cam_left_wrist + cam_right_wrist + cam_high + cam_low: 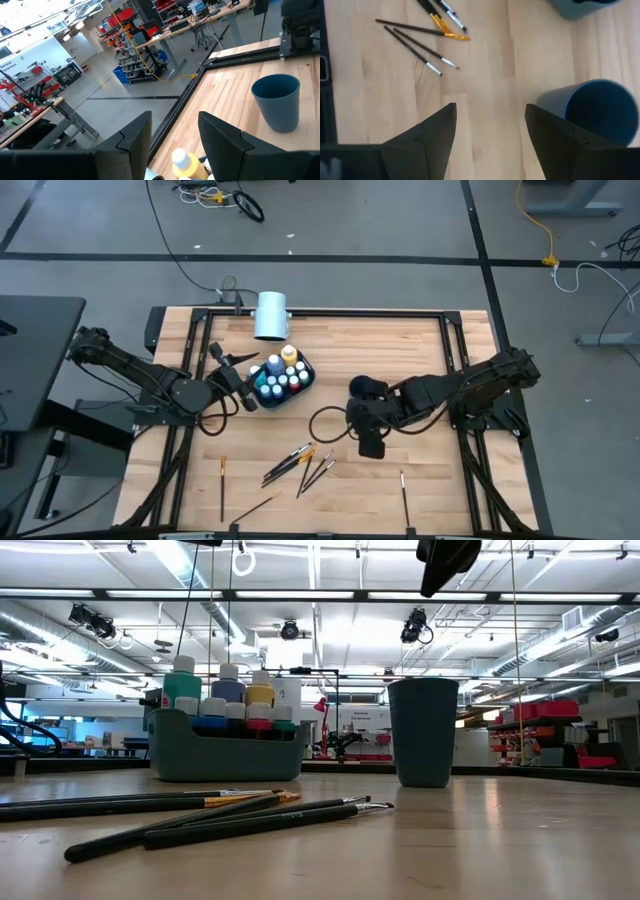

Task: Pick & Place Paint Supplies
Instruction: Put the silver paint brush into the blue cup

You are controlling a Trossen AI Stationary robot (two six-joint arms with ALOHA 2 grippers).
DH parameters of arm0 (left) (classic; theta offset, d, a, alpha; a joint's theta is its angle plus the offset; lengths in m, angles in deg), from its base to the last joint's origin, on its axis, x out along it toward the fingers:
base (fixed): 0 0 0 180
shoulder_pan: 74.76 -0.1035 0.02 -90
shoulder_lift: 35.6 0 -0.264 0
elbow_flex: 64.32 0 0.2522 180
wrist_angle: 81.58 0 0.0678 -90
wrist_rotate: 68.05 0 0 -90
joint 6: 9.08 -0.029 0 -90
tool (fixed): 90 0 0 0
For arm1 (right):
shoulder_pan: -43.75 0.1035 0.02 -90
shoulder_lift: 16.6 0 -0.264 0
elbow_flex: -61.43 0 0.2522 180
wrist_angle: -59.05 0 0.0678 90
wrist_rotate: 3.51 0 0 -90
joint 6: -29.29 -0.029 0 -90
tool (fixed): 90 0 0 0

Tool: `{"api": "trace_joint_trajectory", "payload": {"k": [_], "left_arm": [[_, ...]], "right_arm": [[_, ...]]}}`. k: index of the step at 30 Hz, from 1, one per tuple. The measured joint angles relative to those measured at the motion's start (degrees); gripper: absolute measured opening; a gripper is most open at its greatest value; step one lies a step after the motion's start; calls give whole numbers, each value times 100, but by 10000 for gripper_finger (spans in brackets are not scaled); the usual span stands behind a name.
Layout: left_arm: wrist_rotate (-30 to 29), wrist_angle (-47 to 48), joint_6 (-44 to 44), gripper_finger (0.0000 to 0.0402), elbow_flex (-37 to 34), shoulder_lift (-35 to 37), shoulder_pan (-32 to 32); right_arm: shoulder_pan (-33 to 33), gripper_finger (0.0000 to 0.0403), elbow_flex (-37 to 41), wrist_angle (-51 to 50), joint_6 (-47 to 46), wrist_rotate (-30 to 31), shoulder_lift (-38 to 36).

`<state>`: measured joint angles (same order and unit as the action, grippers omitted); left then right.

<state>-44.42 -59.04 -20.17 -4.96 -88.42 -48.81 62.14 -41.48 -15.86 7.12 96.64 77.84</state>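
The paint bottles [281,376] already stand packed in a dark, straight-walled caddy [228,757] near the back of the wooden worktop [420,350], so the step in hand looks like the brushes. Several paintbrushes [300,462] lie loose near the front edge, some crossed in a small heap, others apart. The right claw [490,135] hovers with its fingers spread wide and nothing between them, above bare wood beside a blue-grey cup [597,112], with a few brushes ahead of it. The left claw [172,137] sits high to the left of the caddy, pointing nearly level, its fingers parted and holding nothing. The next move probably calls for the right claw to reach toward the heap, drop low to the wood and pinch a single thin handle without dragging its neighbours; the cup seems a likely place for it, though that is a guess. The brushes are slim, round, dark sticks, some with an orange band and pale metal ferrules, and will roll easily. The bottles are small smooth plastic cylinders with white caps. The cup is a plain tapered tumbler, matte. A white cylinder [271,315] lies at the back edge.
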Motion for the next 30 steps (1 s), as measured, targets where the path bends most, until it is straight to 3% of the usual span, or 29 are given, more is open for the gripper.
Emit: {"api": "trace_joint_trajectory", "payload": {"k": [12, 17, 22, 26, 30], "left_arm": [[-3, -362, -549, 171, 0, 0, -6], [0, -378, -570, 171, 0, -2, -13], [0, -422, -606, 171, 0, -2, -22], [7, -442, -618, 171, 0, -2, -28], [17, -601, -734, 171, 0, -2, -33]], "right_arm": [[408, 240, 378, 228, -756, -746, -101], [556, 240, 1305, 591, -1475, -1242, -591], [738, 240, 2402, 1666, -1976, -2579, -1150], [977, 240, 3089, 1776, -1866, -3499, -1472], [1130, 240, 3556, 1765, -1284, -3557, -1649]]}}
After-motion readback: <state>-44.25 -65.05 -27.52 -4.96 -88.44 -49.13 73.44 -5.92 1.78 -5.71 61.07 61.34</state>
